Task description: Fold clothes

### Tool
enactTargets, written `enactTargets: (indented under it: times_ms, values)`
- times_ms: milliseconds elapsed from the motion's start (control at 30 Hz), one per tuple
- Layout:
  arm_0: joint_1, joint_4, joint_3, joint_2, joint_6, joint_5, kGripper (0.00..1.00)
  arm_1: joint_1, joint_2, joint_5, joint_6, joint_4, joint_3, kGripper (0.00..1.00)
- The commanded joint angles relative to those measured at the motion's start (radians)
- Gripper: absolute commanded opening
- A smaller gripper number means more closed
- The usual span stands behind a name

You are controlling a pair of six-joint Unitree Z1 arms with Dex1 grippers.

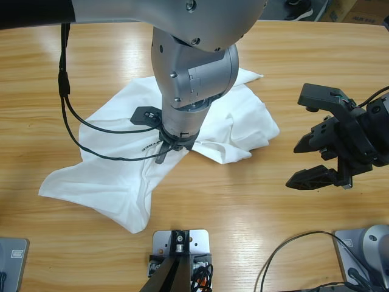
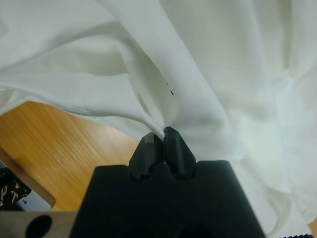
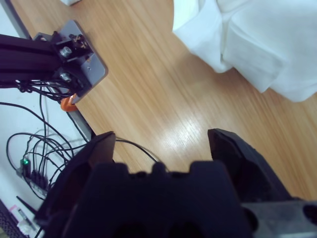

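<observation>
A white shirt (image 1: 115, 164) lies crumpled on the wooden surface (image 1: 255, 207), spread from left of centre to right of centre, with small black lettering (image 1: 149, 146) showing near its middle. The left gripper (image 1: 172, 145) comes straight down from under the camera onto the middle of the shirt; in the left wrist view (image 2: 161, 141) its 2 jaws are pressed together on a pinched fold of the white cloth, which rises in creases away from them. The right gripper (image 1: 313, 159) hangs over bare wood, just right of the shirt's edge and apart from it. Its 2 jaws stand wide apart with nothing between them (image 3: 161, 144), and the shirt's hem (image 3: 247, 44) shows beyond them.
</observation>
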Motion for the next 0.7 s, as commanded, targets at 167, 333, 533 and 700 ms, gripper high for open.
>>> enactTargets:
  times_ms: [167,333,533,700]
  values:
    - [-0.015,0.142,0.067,-0.093,0.405,-0.118,0.0,-0.046,0.004,0.012,0.018,-0.011,0.024,0.775]
    - [-0.055,0.14,0.299,-0.232,0.454,-0.151,0.0,-0.07,0.043,-0.025,0.046,-0.013,-0.034,0.78]
    - [-0.082,0.134,0.344,-0.258,0.462,-0.167,0.0,-0.079,0.258,-0.059,0.005,0.026,-0.302,0.798]
    - [-0.116,0.132,0.342,-0.267,0.485,-0.176,0.0,-0.067,0.495,-0.12,-0.214,0.174,-0.586,0.798]
